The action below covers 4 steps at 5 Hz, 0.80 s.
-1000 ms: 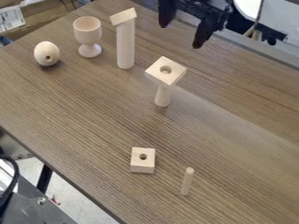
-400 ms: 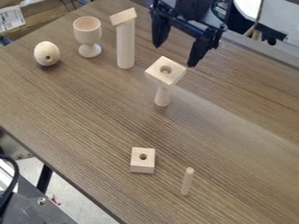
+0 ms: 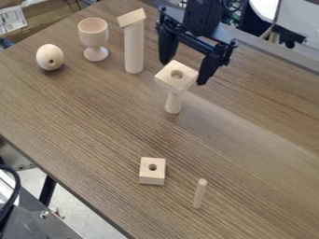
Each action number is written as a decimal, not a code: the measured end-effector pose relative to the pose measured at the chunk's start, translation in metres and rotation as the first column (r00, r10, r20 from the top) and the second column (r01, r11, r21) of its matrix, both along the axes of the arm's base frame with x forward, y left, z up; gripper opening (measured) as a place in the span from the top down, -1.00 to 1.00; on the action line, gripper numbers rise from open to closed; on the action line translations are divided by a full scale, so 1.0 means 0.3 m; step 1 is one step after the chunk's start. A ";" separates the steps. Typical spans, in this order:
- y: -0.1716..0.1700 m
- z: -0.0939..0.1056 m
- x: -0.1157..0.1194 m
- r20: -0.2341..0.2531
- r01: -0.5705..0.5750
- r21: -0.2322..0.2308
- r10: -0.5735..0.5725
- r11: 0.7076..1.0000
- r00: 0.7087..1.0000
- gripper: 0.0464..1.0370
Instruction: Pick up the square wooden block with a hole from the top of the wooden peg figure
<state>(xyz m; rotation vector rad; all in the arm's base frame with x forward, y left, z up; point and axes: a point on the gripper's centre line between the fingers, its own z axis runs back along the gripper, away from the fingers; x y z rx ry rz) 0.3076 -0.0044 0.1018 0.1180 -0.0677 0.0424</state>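
Standing near the open hand (image 3: 183, 73): square-topped peg (image 3: 173, 102) and slant-topped cylinder (image 3: 134, 49)

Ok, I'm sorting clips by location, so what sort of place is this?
Probably a robotics lab: a black robot gripper hangs over a table bearing a wooden goblet and a drilled block.

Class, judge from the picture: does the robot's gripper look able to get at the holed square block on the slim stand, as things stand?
Probably yes: the gripper hangs open close to the square block, and the tall cylinder stands off to one side.
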 end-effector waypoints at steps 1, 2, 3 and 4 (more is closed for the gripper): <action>-0.002 -0.002 0.009 0.017 0.013 0.001 -0.013 1.000 1.000 -0.92; 0.002 -0.003 0.018 0.031 0.023 0.000 -0.023 1.000 0.999 -0.92; 0.005 -0.009 0.023 0.032 0.024 0.000 -0.024 1.000 0.999 -0.92; 0.008 -0.010 0.026 0.037 0.021 0.001 -0.021 1.000 0.999 -0.92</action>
